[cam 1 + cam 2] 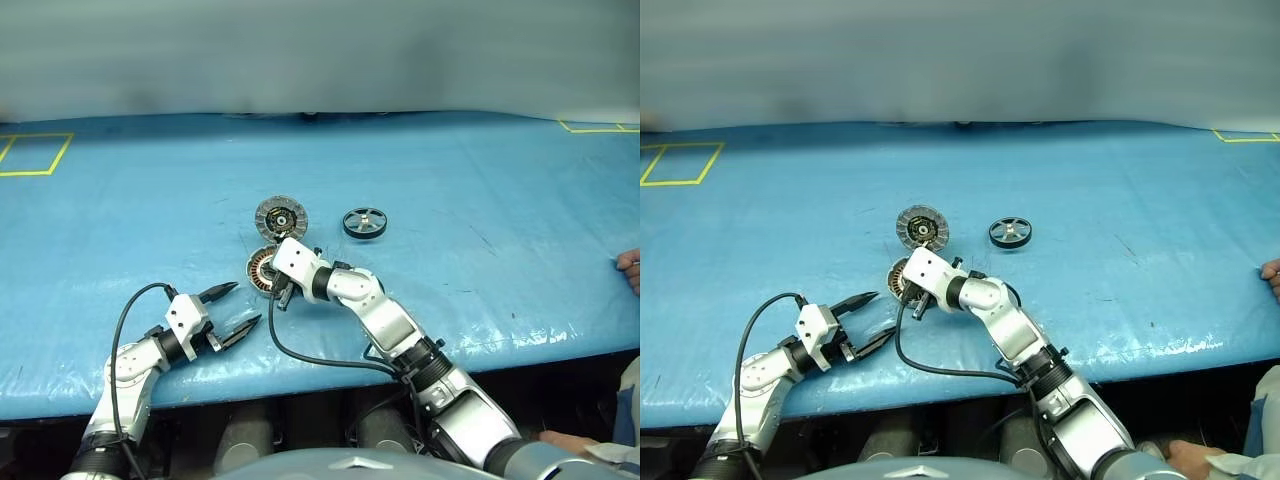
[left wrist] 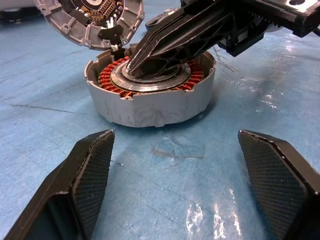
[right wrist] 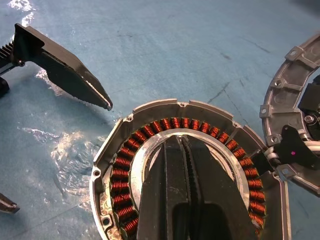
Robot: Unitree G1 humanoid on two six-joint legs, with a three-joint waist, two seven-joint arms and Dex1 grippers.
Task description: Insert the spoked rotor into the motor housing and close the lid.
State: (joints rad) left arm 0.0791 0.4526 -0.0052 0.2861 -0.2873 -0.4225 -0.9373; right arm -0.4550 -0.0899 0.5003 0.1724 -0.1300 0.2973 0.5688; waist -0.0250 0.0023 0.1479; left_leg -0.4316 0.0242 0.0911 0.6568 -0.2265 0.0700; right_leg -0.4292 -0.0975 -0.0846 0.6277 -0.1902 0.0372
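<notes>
My left gripper (image 1: 238, 307) hangs spread, the housing (image 2: 150, 97) just ahead of it. My right gripper (image 3: 181, 150), pressed together and empty, pokes into that housing's hub; the lid (image 1: 280, 215) lies open just beyond. The rotor (image 1: 364, 222) sits apart to its right, so fetching it comes next, I judge.

A wide blue tarp (image 1: 470, 200) covers the table, glossy and wrinkled along its lower edge. Yellow tape outlines (image 1: 30, 155) sit upper left and upper right. A plain grey wall (image 1: 320, 50) spans the top.
</notes>
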